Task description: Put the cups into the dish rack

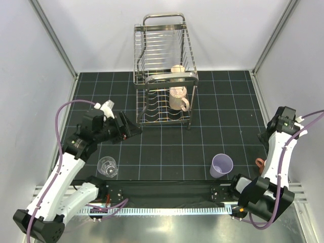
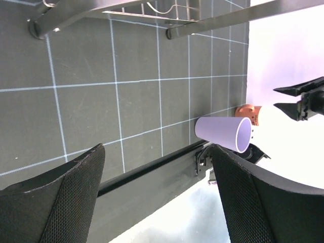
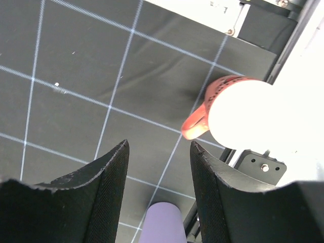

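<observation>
**A:** Where are the cups?

**B:** Two are in the dish rack (image 1: 162, 55). The pink mug (image 1: 178, 98) sits on the lower tier, and the tan mug (image 1: 177, 69) is just behind it, though I cannot tell which tier it is on. The clear glass (image 1: 108, 166) stands on the tabletop (image 1: 167, 147) near the left arm's base. The purple tumbler (image 1: 221, 165) is upright near the right arm's base, with an orange cup (image 3: 200, 119) beside it at the mat's right edge.

**A:** And the grippers?

**B:** The left gripper (image 2: 157, 152) is spread wide and empty, in front of the rack. The right gripper (image 3: 159, 146) has its fingers apart with nothing between them, and it hangs near the orange cup's handle.
</observation>
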You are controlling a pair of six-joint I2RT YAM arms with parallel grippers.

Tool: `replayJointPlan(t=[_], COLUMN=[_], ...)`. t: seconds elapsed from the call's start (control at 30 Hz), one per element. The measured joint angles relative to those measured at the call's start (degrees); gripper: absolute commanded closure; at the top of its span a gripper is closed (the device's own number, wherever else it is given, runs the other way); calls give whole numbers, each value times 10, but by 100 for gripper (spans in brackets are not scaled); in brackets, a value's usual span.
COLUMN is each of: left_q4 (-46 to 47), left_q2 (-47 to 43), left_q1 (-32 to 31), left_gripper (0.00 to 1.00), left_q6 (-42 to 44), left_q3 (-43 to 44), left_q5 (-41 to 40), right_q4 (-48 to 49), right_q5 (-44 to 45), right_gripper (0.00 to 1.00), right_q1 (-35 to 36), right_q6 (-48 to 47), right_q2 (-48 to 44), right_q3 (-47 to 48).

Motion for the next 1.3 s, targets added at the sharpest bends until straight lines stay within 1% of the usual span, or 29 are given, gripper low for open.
replayJointPlan(t=[0.43, 0.77, 0.9, 1.1, 1.2, 1.23, 1.3], left_q4=[4, 8, 8, 8, 8, 8, 8], left_q2=[14, 14, 14, 14, 14, 14, 13], left_q1=[0, 0, 0, 0, 0, 0, 0], left_gripper=[17, 17, 17, 17, 17, 17, 17], left_q6=[0, 0, 0, 0, 0, 0, 0], left_q3=[12, 12, 12, 12, 12, 12, 12], left_q5=[18, 29, 31, 35, 39, 39, 39], right_q4=[-1, 25, 51, 88, 99, 103, 110], right_q5=[57, 73, 75, 74, 73, 73, 72], right_gripper=[47, 47, 48, 54, 60, 66, 73], right_q1=[-26, -55, -64, -73, -73, -73, -73], right_q6=[25, 38, 38, 38, 38, 38, 37], right_q2=[-7, -15, -15, 14, 25, 26, 26], right_q3=[-6, -77, -104, -126, -131, -132, -134])
